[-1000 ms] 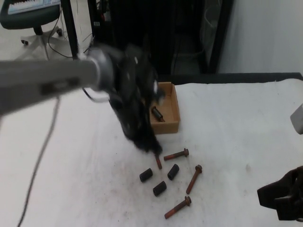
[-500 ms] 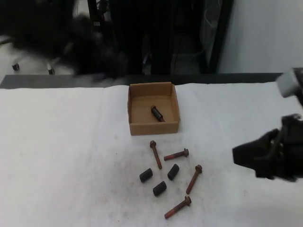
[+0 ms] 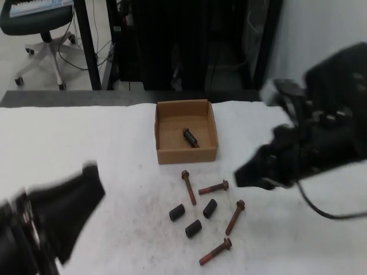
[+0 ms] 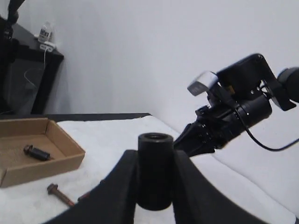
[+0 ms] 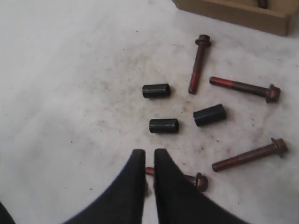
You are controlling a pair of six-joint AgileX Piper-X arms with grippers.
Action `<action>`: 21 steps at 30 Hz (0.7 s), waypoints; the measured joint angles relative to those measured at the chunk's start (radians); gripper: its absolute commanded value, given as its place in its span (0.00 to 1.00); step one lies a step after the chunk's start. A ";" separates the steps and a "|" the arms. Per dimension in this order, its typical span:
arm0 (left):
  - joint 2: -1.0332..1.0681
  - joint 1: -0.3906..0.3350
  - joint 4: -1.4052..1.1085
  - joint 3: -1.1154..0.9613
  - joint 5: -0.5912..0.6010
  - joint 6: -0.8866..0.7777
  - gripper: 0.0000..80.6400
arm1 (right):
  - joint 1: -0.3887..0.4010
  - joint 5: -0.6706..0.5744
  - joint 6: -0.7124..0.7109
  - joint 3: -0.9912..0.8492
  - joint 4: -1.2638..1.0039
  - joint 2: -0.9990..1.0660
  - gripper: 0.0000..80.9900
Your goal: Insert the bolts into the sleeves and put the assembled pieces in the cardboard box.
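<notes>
**Blurred arms, cropped fingers, half-covered parts**

In the high view the left arm and the right arm are both blurred, and each is cut by the picture's edge. The left gripper covers both flanks of the sleeve clamped between its fingers, whose bases run off the picture. Behind the right gripper fingers, a bolt has most of its shank hidden. Beyond those fingertips the cardboard box is cropped to its near part.
</notes>
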 measured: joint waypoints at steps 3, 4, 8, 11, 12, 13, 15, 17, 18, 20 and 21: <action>-0.006 0.000 0.000 0.017 -0.005 -0.007 0.00 | 0.032 0.031 -0.004 -0.064 -0.002 0.073 0.44; -0.006 0.000 0.000 0.019 -0.011 -0.007 0.00 | 0.048 0.056 -0.003 -0.097 -0.002 0.109 0.44; -0.008 0.000 -0.007 0.019 -0.019 0.008 0.00 | 0.097 0.128 -0.010 -0.234 0.036 0.237 0.38; -0.008 0.000 -0.007 0.019 -0.021 0.020 0.00 | 0.119 0.173 -0.027 -0.327 0.088 0.336 0.37; -0.008 0.000 -0.005 0.019 -0.021 0.024 0.00 | 0.124 0.185 -0.030 -0.357 0.104 0.367 0.37; -0.008 0.000 -0.005 0.019 -0.021 0.026 0.00 | 0.127 0.199 -0.033 -0.386 0.120 0.397 0.37; -0.008 0.000 -0.005 0.019 -0.021 0.026 0.00 | 0.130 0.217 -0.036 -0.428 0.142 0.444 0.37; -0.008 0.000 -0.005 0.019 -0.021 0.029 0.00 | 0.130 0.234 -0.035 -0.467 0.163 0.488 0.37; -0.008 0.000 -0.005 0.019 -0.021 0.031 0.00 | 0.130 0.246 -0.035 -0.485 0.172 0.504 0.37; -0.008 0.000 -0.005 0.019 -0.021 0.034 0.00 | 0.130 0.271 -0.035 -0.520 0.198 0.542 0.37; -0.008 0.000 -0.005 0.019 -0.021 0.039 0.00 | 0.130 0.280 -0.035 -0.532 0.210 0.561 0.37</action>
